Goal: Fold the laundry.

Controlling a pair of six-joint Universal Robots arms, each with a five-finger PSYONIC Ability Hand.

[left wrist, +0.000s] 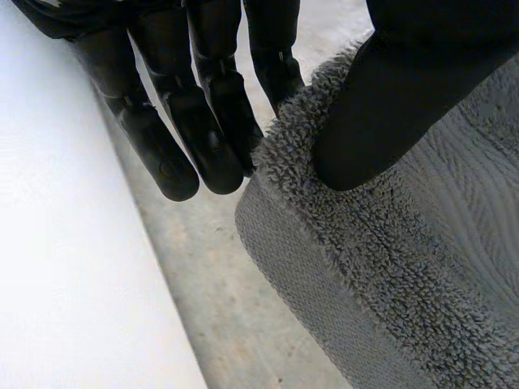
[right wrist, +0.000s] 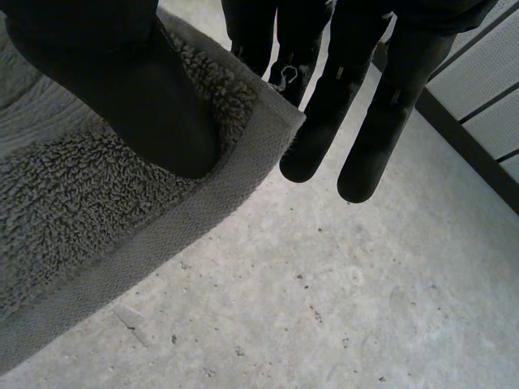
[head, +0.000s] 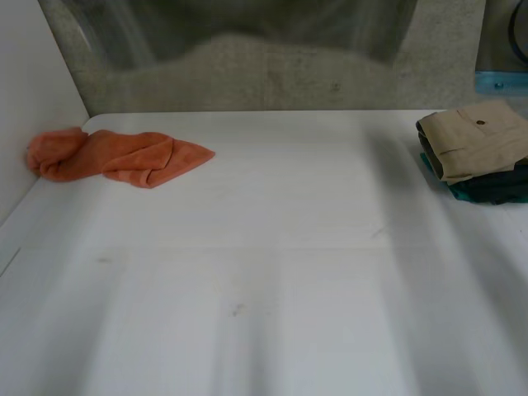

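A bare white worktop [head: 272, 247] meets a plain white wall [head: 33, 74] along its left side, with speckled grey concrete floor [right wrist: 324, 308] beyond, edged by a dark skirting strip [right wrist: 462, 144] under pale panels [right wrist: 486, 89] with dark seams.

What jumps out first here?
The grey towel hangs wide across the far side of the table. In the wrist views the left hand and right hand each pinch its edge between thumb and fingers. Next come the crumpled orange cloth at the table's far left and the folded stack at its far right.
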